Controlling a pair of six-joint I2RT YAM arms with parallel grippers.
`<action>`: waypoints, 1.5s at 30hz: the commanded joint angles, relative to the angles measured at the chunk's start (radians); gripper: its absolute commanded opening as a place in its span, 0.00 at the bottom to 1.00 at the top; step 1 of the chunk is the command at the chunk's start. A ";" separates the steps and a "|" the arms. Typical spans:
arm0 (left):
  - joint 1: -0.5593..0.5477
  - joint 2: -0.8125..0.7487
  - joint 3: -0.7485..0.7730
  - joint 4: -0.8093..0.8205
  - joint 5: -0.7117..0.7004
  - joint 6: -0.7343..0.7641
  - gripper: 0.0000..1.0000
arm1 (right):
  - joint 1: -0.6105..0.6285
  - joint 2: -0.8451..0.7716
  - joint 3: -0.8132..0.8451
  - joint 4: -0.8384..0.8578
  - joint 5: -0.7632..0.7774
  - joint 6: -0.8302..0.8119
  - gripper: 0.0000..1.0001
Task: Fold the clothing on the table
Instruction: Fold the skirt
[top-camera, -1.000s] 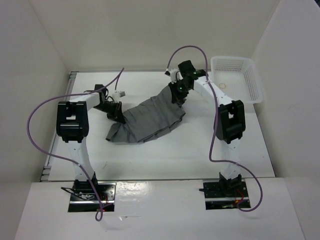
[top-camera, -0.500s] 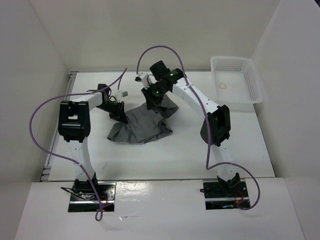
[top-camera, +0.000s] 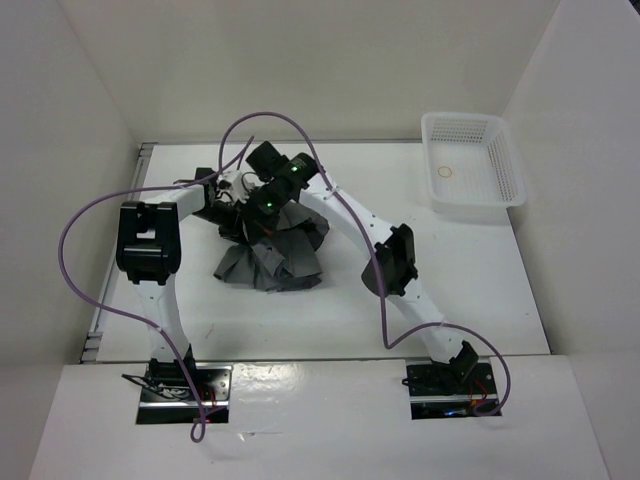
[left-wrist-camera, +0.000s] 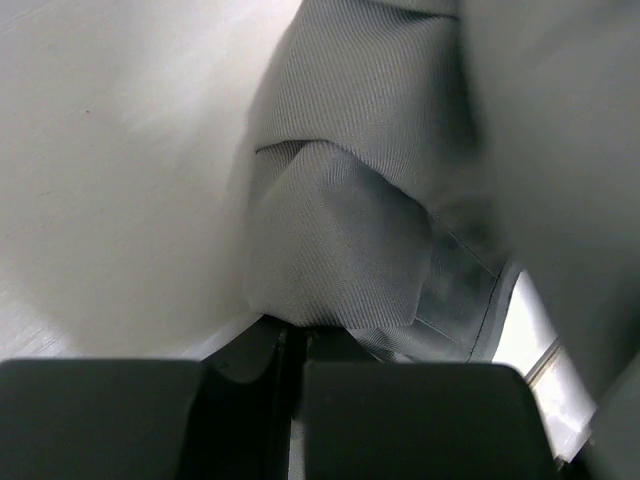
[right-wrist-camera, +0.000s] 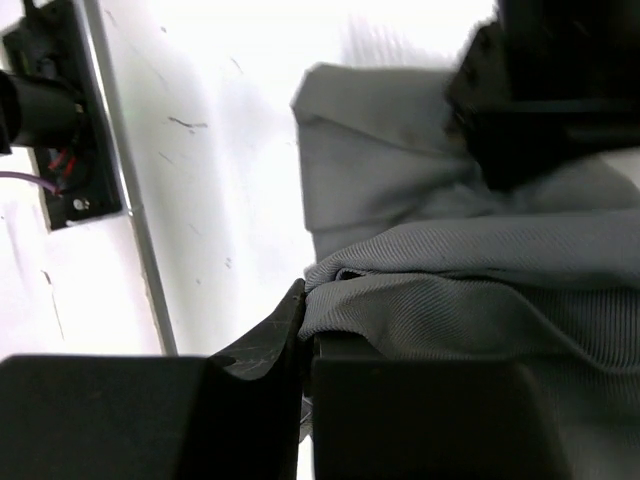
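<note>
The clothing (top-camera: 275, 262), a mid-grey garment of fine ribbed pleats, sits bunched in a rumpled heap on the white worktop (top-camera: 470, 290), well to the left of the white mesh basket (top-camera: 475, 205) and nearer than it. The heap's near edge spreads in loose folds on the worktop, and its far side gathers where the two arms meet. There the left jaws, on the side of the heap away from the basket, are closed tight on a thick fold that bulges out just beyond them. The right jaws, just on the basket side of them, are closed too, pinching a ribbed edge of the clothing. The basket stands farthest back.
</note>
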 joint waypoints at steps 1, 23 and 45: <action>-0.010 0.026 -0.027 0.017 -0.019 -0.003 0.00 | 0.038 0.035 0.140 -0.049 -0.051 0.011 0.00; -0.010 -0.021 -0.049 0.017 -0.040 0.006 0.09 | 0.098 -0.049 0.159 -0.069 0.131 0.010 0.82; 0.245 -0.360 -0.107 -0.049 -0.109 0.046 0.99 | -0.055 -0.607 -0.768 0.268 0.435 -0.012 0.82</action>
